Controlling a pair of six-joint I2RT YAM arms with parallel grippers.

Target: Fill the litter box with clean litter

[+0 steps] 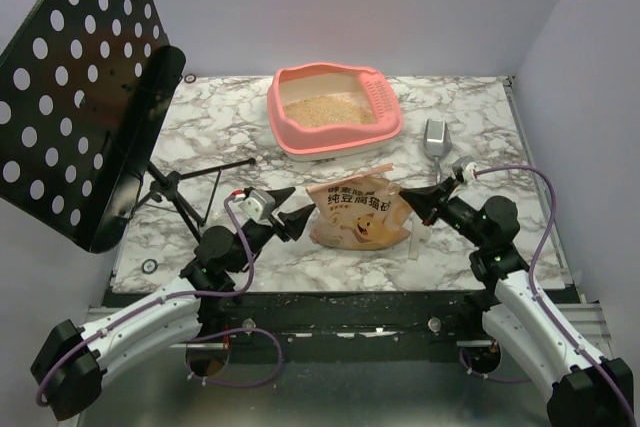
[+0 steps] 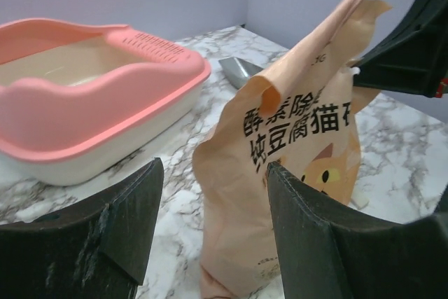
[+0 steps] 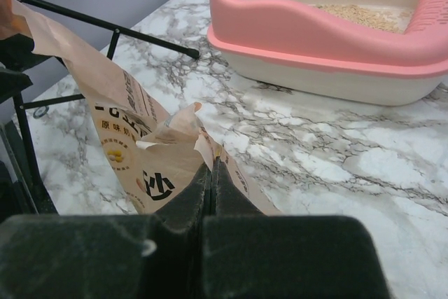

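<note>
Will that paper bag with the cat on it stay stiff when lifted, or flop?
Probably flop: the paper bag is creased and its top edge curls over. The right gripper pinches only a thin corner, which might tear or slip. It looks slack, so perhaps fairly light, though its contents are hidden.

Pink litter box (image 1: 330, 139), beige litter (image 1: 325, 112), tan bag (image 1: 360, 212), marbled table (image 1: 480, 127)

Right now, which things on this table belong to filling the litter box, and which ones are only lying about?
For the job:
- litter box
- clean litter, some already in it
- paper bag, pinched by the right hand
- metal scoop, perhaps

Lying about:
- black perforated stand
</note>
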